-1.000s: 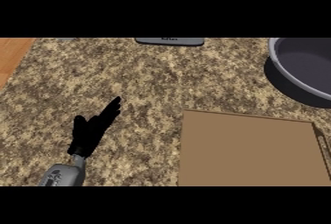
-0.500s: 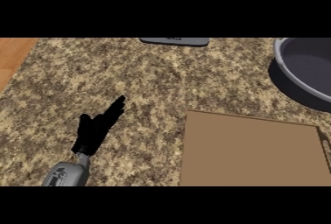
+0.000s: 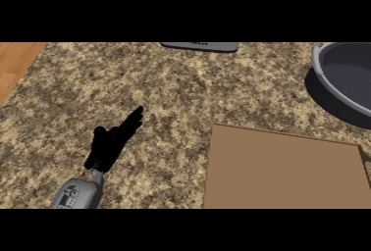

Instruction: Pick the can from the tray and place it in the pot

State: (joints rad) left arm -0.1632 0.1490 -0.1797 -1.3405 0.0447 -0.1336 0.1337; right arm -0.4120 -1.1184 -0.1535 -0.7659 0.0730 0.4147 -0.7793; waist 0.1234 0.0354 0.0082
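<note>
The black left hand [image 3: 109, 144] rests with straight fingers on the speckled granite counter [image 3: 145, 83], left of the flat brown tray [image 3: 282, 171]. No can shows anywhere, so locate it before reaching; the dark grey pot [image 3: 340, 83] waits at the counter's right edge

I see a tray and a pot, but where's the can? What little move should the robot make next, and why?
Probably tilt the head view down or right to find the can. No can shows now: the brown tray shows bare where visible and runs off the lower and right edges. The pot sits at the right edge. Only the left hand shows, open over the counter; the right hand is out of view.
</note>
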